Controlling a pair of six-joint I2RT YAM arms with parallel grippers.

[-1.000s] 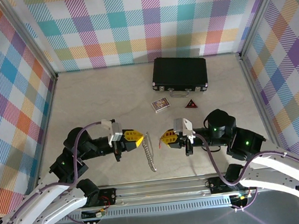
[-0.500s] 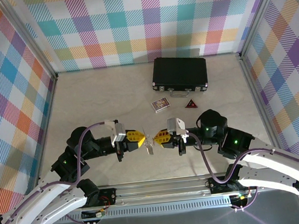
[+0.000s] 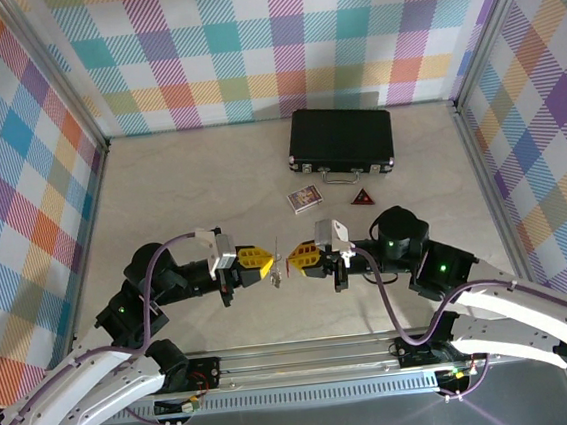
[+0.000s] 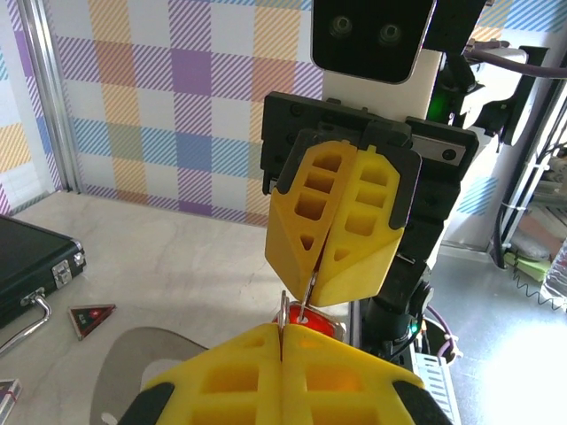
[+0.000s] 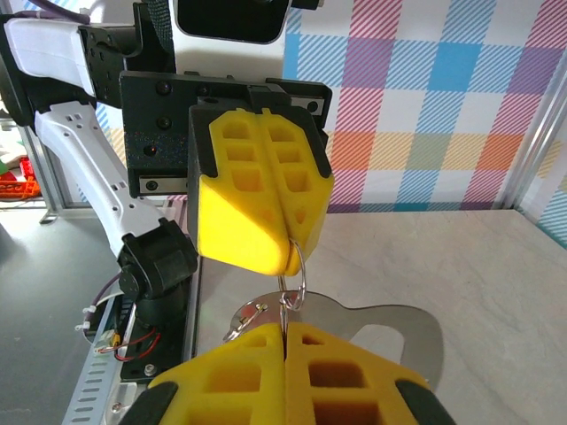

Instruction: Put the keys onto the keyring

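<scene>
Keyring (image 3: 279,265) metal hangs in the air between two sets of yellow fingers, above the tabletop (image 3: 182,202) near the middle of its near edge. From the right wrist, its thin round loop drops from the tip of the left gripper (image 3: 265,263), whose fingers are pressed together on it, and a bumpy length trails to one side. The key (image 4: 310,322) shows its red head in the left wrist view, just under the tip of the right gripper (image 3: 294,263). That gripper is clamped tight, with a sliver of silver running up between its fingers, so it seems to pinch the key by its metal part. Both tips face each other, nearly touching, with the loop at the left one, so threading turns on that short line between them. Whether the key is already on the loop I cannot tell. A second ago the keyring stretched long toward the near edge and the grippers stood apart; now it is raised and the right gripper has closed in. Toward the far edge sit a black case (image 3: 342,139), a card box (image 3: 305,199) and a dark red triangle (image 3: 363,198).
</scene>
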